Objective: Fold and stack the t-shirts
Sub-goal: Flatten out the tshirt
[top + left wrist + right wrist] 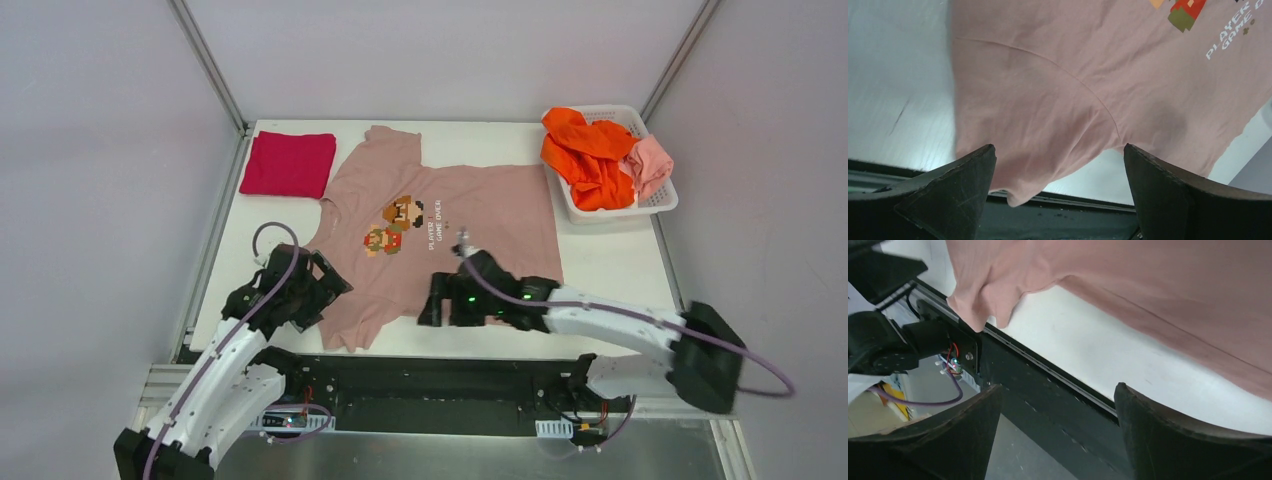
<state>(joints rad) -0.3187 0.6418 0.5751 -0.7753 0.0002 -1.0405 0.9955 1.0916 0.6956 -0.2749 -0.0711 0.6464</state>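
One crimson t-shirt (288, 164) is seen folded at the far left corner of the table (610, 262), so the stack is judged barely begun. The dusty-pink t-shirt (490, 205) with the pixel print is laid flat, print up, across the middle, one sleeve hanging over the near edge; no fold is yet made in it. An orange t-shirt (585, 160) and a salmon-pink t-shirt (652, 165) are heaped in the white lattice basket (660, 205) at the far right corner. The left gripper (1059, 150) and right gripper (1058, 387) are held spread wide at the pink shirt's near edge, nothing pinched.
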